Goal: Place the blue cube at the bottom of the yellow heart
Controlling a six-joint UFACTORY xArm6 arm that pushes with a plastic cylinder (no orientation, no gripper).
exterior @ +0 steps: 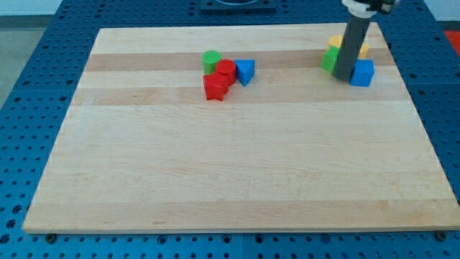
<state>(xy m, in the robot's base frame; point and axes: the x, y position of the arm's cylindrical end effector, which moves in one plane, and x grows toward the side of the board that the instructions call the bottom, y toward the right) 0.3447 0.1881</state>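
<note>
Tip [343,76]: just left of blue cube [362,73], touching; rod hides part of green block [329,60].
Yellow heart [336,42]: above both, near board's top right.
Left cluster: green cylinder [211,60] top, red cylinder [226,70], red block [215,87] below, blue triangle [245,70] rightmost.

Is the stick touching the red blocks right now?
No, my tip is over at the view's right, beside the blue cube, far from the two red blocks near the middle of the view's top.

Pale wooden board [237,165] on blue perforated table [29,86]; even, soft light
</note>
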